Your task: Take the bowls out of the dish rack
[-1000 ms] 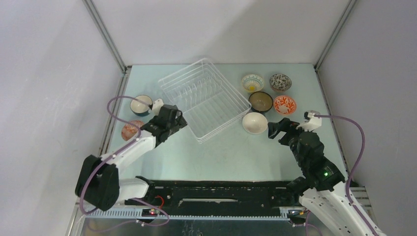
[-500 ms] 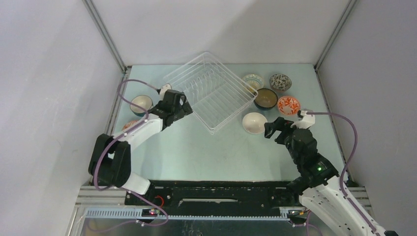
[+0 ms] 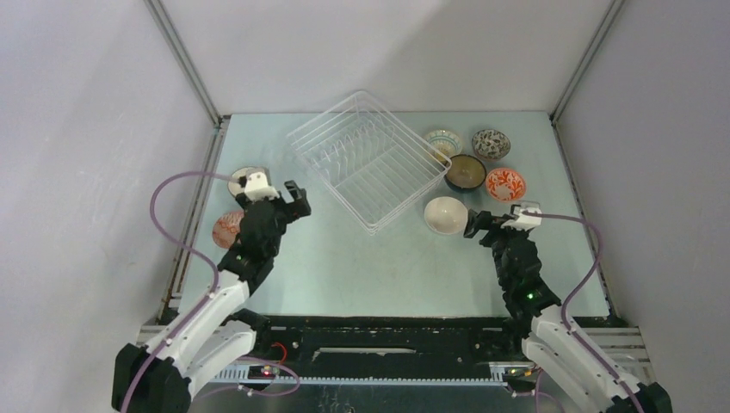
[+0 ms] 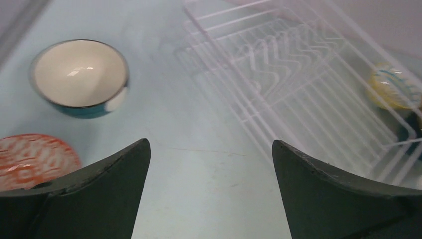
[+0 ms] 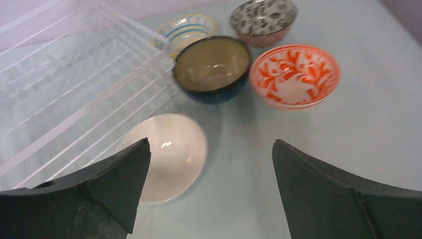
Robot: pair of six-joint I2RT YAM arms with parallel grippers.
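Observation:
The white wire dish rack (image 3: 370, 159) sits empty at the table's middle back, also in the left wrist view (image 4: 298, 89) and right wrist view (image 5: 69, 94). Right of it stand a yellow-blue bowl (image 3: 442, 140), a speckled bowl (image 3: 491, 143), a dark teal bowl (image 3: 466, 172), a red-patterned bowl (image 3: 503, 183) and a white bowl (image 3: 446, 214). Left of it stand a teal bowl with a cream inside (image 4: 79, 74) and a red-patterned bowl (image 3: 227, 228). My left gripper (image 3: 291, 194) is open and empty, left of the rack. My right gripper (image 3: 476, 222) is open and empty, just right of the white bowl (image 5: 171, 154).
Metal frame posts and grey walls close in the table on the left, right and back. The black arm base rail runs along the near edge. Purple cables loop from both wrists.
The rack was pushed back and turned a second ago and now rests still. My left arm has risen and shifted slightly left. My right gripper moved lower.

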